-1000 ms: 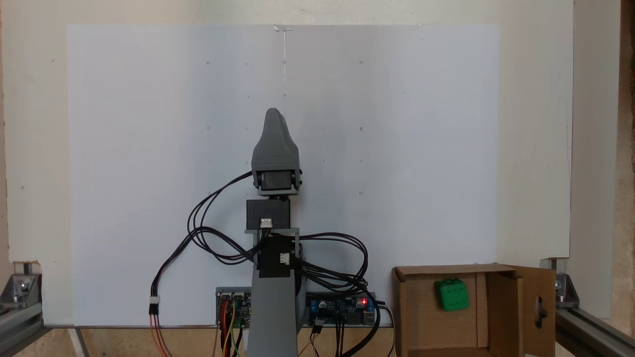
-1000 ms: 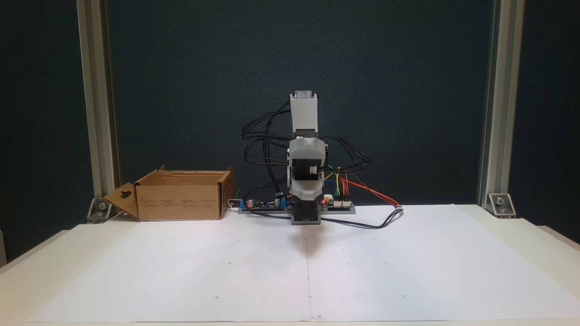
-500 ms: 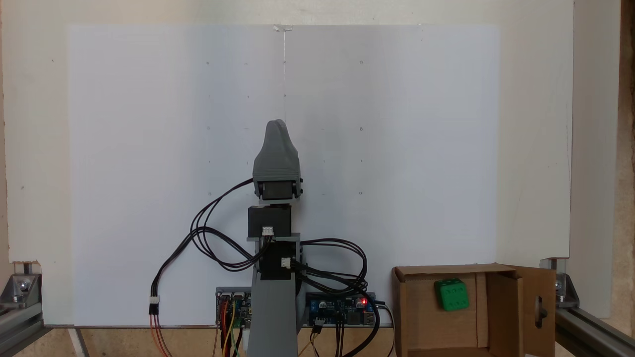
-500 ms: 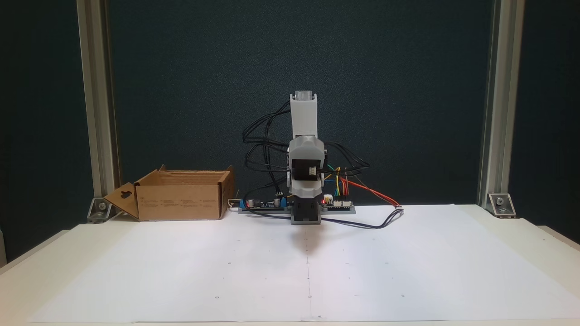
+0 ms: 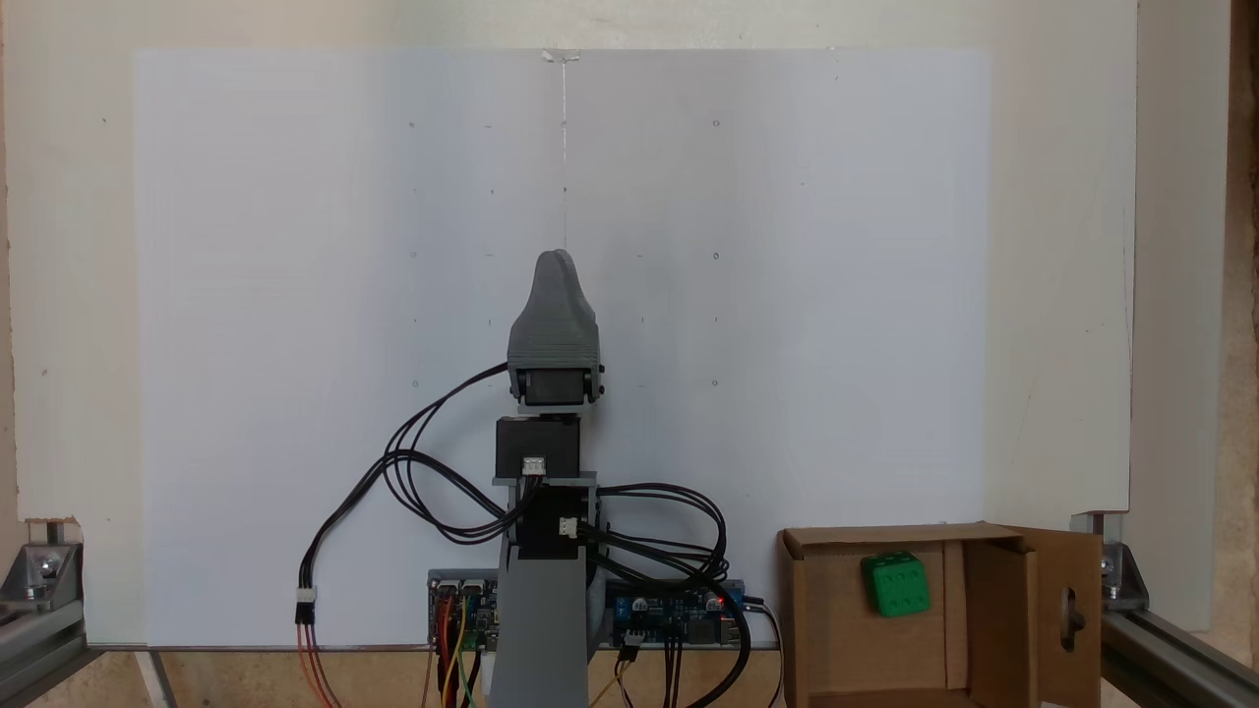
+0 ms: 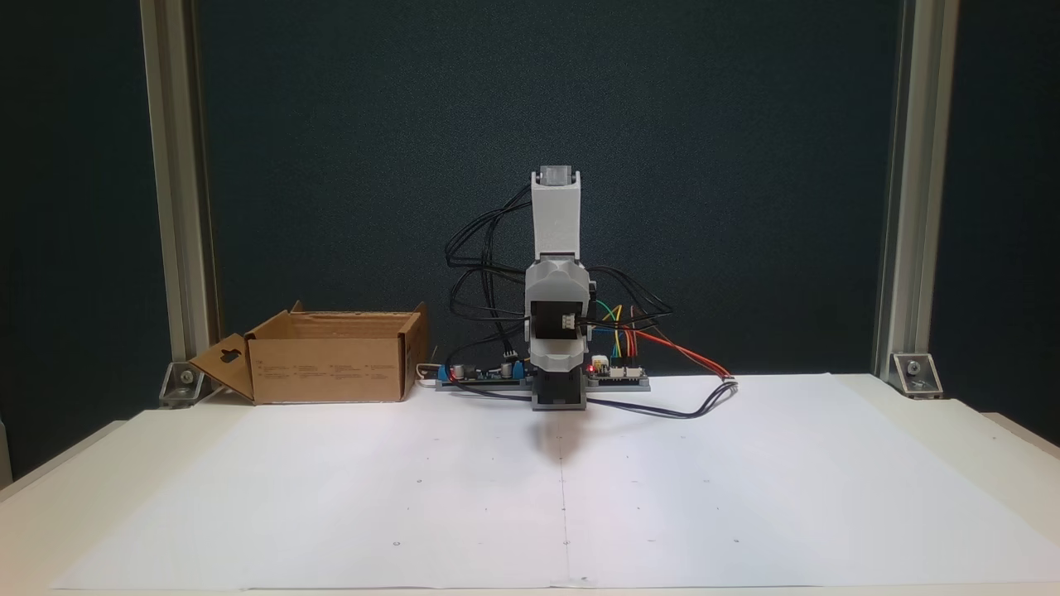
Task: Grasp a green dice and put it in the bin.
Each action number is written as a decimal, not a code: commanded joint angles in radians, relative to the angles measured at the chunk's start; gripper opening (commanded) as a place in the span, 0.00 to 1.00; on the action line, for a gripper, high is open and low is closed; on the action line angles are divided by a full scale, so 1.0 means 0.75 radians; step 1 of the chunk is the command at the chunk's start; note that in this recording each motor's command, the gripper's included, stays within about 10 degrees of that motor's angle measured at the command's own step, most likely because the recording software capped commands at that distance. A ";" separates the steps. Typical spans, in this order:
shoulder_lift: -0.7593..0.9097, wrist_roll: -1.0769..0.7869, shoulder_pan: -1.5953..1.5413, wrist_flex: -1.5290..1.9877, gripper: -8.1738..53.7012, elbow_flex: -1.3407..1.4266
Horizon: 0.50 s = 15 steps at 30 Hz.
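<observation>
White paper sheet (image 6: 414,513) covers the counter (image 6: 977,430) nearest the lens in a fixed view, marked w/ small dots and a thin centre line. Beyond it the grey arm (image 6: 555,223) stands folded at centre, upper link upright, black cables looping off both sides. Circuit boards (image 6: 617,377) w/ a red LED sit at its base, coloured wires trailing right. The end effector (image 5: 557,259) points away from the base over the paper in a fixed view from above; its jaws lie one behind the other, so can't tell whether it is released or clenched. Nothing is seen in its grip.

Left of the arm in the front-on fixed view, the bin (image 6: 327,368) rests at the back counter edge, keyhole flap splayed out to its left. From above, the bin (image 5: 797,629) sits at lower right, and the green dice (image 5: 895,584) lies inside on the cardboard floor, toward the rear wall, well apart from the end effector. Aluminium frame posts (image 6: 178,190) and a dark backdrop (image 6: 745,124) close off the rear.
</observation>
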 commanded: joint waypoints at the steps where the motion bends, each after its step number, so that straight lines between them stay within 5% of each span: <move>1: 0.145 0.043 0.014 -0.082 0.84 0.025; 15: 0.143 0.045 0.012 -0.170 0.85 0.098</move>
